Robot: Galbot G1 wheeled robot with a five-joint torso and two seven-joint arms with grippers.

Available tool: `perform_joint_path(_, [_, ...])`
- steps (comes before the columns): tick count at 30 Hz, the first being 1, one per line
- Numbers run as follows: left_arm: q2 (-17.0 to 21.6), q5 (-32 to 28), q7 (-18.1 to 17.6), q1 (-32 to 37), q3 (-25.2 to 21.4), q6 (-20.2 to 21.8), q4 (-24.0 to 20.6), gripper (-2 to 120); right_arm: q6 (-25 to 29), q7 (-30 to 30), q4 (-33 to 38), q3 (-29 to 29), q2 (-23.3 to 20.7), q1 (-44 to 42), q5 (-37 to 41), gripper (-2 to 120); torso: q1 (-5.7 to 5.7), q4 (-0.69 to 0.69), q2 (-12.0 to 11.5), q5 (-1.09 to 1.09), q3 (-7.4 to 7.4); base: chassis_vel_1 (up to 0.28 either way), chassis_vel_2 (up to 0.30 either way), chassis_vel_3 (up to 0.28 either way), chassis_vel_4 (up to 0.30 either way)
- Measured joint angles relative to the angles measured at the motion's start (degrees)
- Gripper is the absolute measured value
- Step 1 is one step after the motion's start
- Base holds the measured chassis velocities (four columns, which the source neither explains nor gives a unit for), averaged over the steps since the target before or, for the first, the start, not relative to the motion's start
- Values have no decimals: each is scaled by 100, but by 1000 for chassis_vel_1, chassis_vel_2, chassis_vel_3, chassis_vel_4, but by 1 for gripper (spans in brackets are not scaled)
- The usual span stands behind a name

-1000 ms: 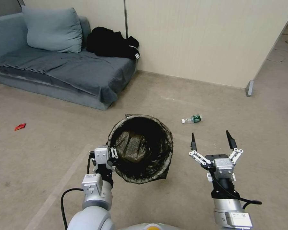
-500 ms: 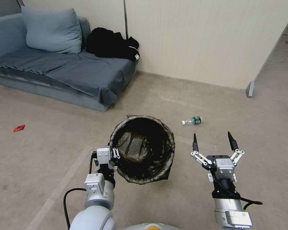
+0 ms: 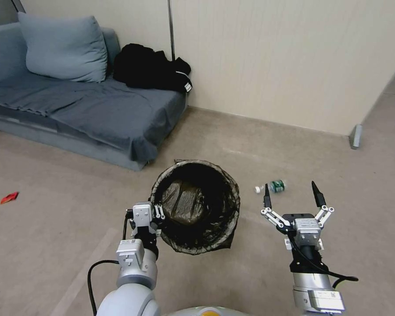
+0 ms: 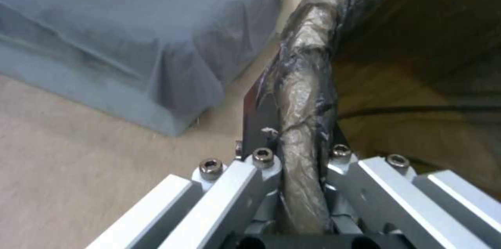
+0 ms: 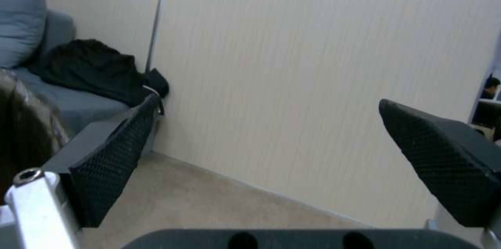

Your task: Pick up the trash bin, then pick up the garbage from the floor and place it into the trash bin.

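Here the left hand (image 3: 156, 213) is clamped on the rim of the trash bin (image 3: 196, 204), holding it off the floor (image 3: 52, 228). The right hand (image 3: 292, 196) hovers with fingers spread apart, just short of a plastic bottle (image 3: 272, 187) lying on the carpet.

Trash bin (image 3: 196, 206) centre, before sofa (image 3: 83, 109); bottle (image 3: 272, 187) on floor (image 3: 250, 145) just right of it; wrapper (image 3: 8, 197) far left.

Bare beige-grey carpeted floor (image 3: 320, 166) surrounds the clear plastic bottle with green label (image 3: 273, 186) (no clutter beside it); passage leftward is blocked by the held bin with dark liner (image 3: 196, 206).
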Motion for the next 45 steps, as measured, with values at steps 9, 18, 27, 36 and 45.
perform_joint_path(9, [-5,-2,-6,-5,1,0,14,0,47,12,-37,-9,0,15,-12,100,1,0,0,-3,1,-255,250,233,-246])
perform_joint_path(18, [17,-1,-16,5,57,0,31,0,195,-8,-55,-33,0,27,-1,100,-1,-1,0,-3,-1,-3,-4,-3,2])
perform_joint_path(27, [40,0,-27,7,65,0,28,0,304,-70,-55,-29,0,21,9,100,-1,0,0,-3,-1,0,0,0,0])
perform_joint_path(36, [74,-7,-31,-5,123,-1,18,0,-65,98,13,-74,0,23,229,100,0,0,0,-3,0,0,0,0,0])
perform_joint_path(45, [158,-31,-34,-115,269,2,133,0,-547,206,14,-19,0,154,438,100,-1,0,0,-3,0,0,0,0,0])
